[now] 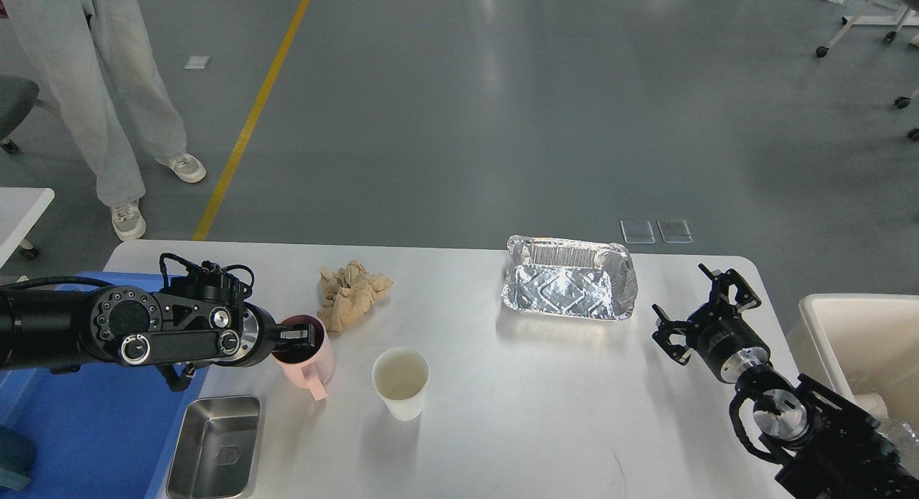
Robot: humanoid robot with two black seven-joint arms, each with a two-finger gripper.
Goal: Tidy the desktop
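Left gripper point(300, 334) sits at the rim of the pink mug point(307, 355), its fingers reaching over the near lip into the dark opening; whether they have clenched on the wall I cannot tell, since the tips are dark against the mug's inside. Right gripper point(707, 309) hovers released, fingers spread, over the right end of the desk point(502, 413), holding nothing, with the foil tray point(571, 278) just to its left. The desk is the wide white top that carries everything: the mug near its left side, a crumpled brown paper wad point(352, 292) just behind the mug, a white paper cup point(400, 381) standing upright to the mug's right, a steel pan point(214, 447) at the near left corner, beside the blue tray point(86, 420) that lies under the left arm. A cream bin point(858, 341) stands off the right edge. My reading is that the step in hand is taking hold of the mug, likely to move it to the blue tray. The next move calls for a firm pinch on the mug wall, then a straight lift that keeps it upright and clears the paper wad and the cup. No brand, label or writing can be read on anything; a mark stamped in the pan's floor is too small to make out.
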